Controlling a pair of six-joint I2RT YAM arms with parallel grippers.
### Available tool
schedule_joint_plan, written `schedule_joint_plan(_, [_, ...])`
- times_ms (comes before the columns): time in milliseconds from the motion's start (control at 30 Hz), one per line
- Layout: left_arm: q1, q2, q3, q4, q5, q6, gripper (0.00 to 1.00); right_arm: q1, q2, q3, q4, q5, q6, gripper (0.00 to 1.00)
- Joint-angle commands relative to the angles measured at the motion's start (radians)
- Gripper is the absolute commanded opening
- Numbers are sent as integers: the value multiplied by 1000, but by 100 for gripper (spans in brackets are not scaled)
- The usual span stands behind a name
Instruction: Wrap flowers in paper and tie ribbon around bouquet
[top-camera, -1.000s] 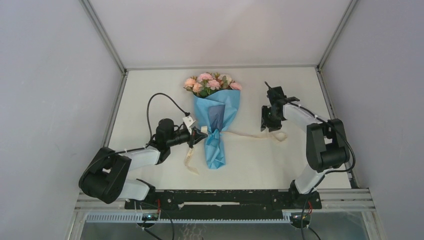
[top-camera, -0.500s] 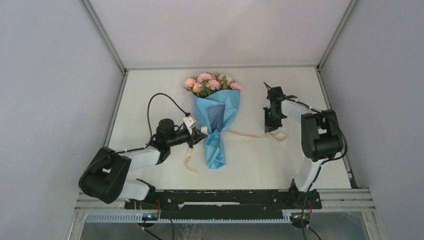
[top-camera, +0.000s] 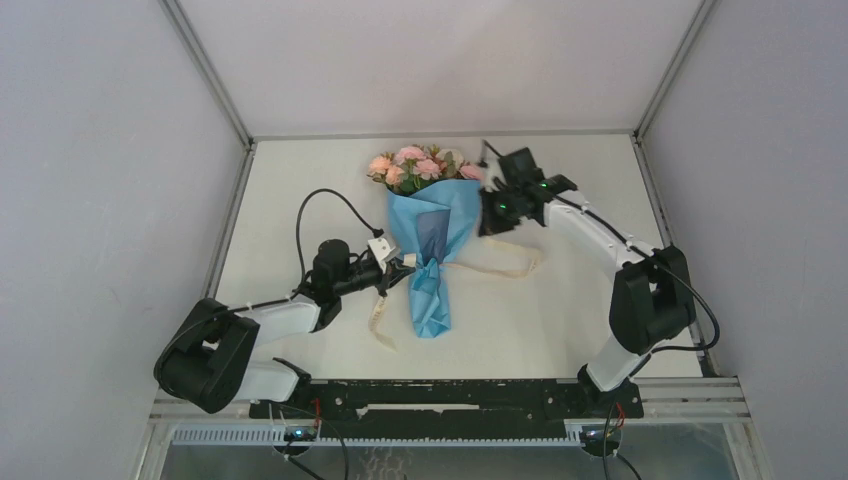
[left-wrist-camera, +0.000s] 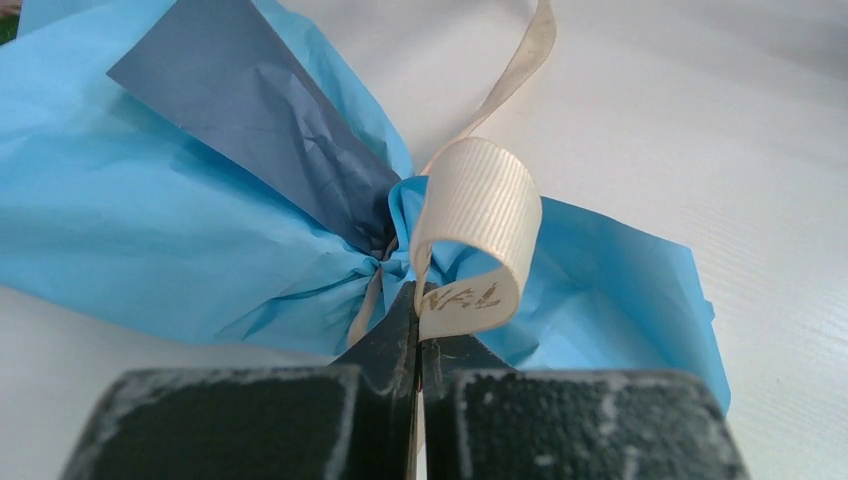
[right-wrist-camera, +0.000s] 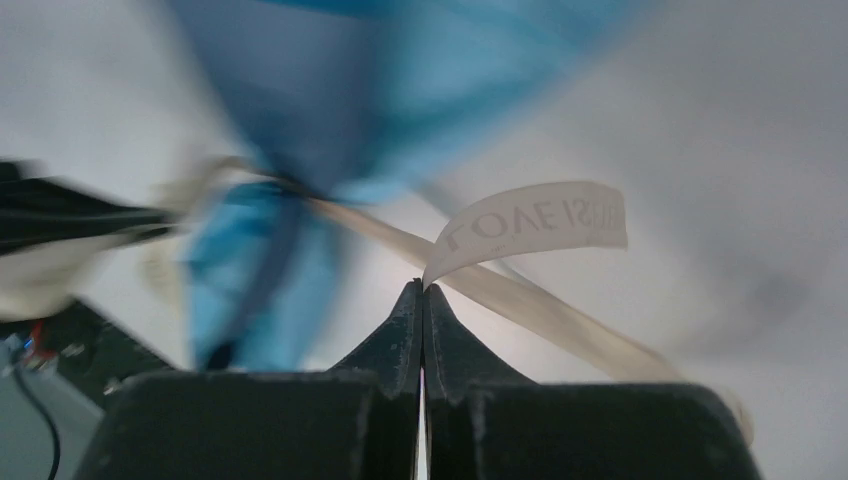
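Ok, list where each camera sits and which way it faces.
Top external: above and behind the robot, looking down on the white table; left arm and right arm show.
Left wrist: looks along the shut left gripper at the waist of the crinkly sky-blue paper bouquet.
Right wrist: faces the same bouquet, blurred, past the shut right gripper.
Wrist views share the narrow cream ribbon, pinched in each.

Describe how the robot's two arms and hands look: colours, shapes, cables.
The left arm and right arm have white links between chunky black joints. A thin black cable loops off the left one. The left hand and right hand each have two black, speckled fingers tapering forward.
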Motion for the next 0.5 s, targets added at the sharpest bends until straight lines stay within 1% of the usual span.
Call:
schedule_joint_plan(0, [-19, -49, -32, 53, 6, 128, 0, 238, -25, 259, 79, -157, -53, 0])
schedule_joint_plan(67, [-20, -57, -41, 53, 12, 151, 0, 335, 40, 376, 97, -183, -49, 0])
schedule_joint_plan(133, [-22, -69, -54, 49, 35, 177, 0, 389, 126, 497, 89, -135, -40, 0])
schedule_joint_plan(200, [-30, -82, -68, 48, 53, 202, 0, 406, 222, 612, 76, -118, -11, 0])
schedule_joint_plan(300, [-46, -98, -82, 48, 56, 208, 0, 416, 333, 715, 107, -190, 55, 1])
schedule_joint_plan(367, [-50, -106, -83, 48, 49, 191, 0, 434, 409, 803, 66, -215, 45, 11])
schedule_joint_plan(467, [-50, -116, -88, 48, 31, 168, 0, 449, 474, 935, -71, -187, -30, 34])
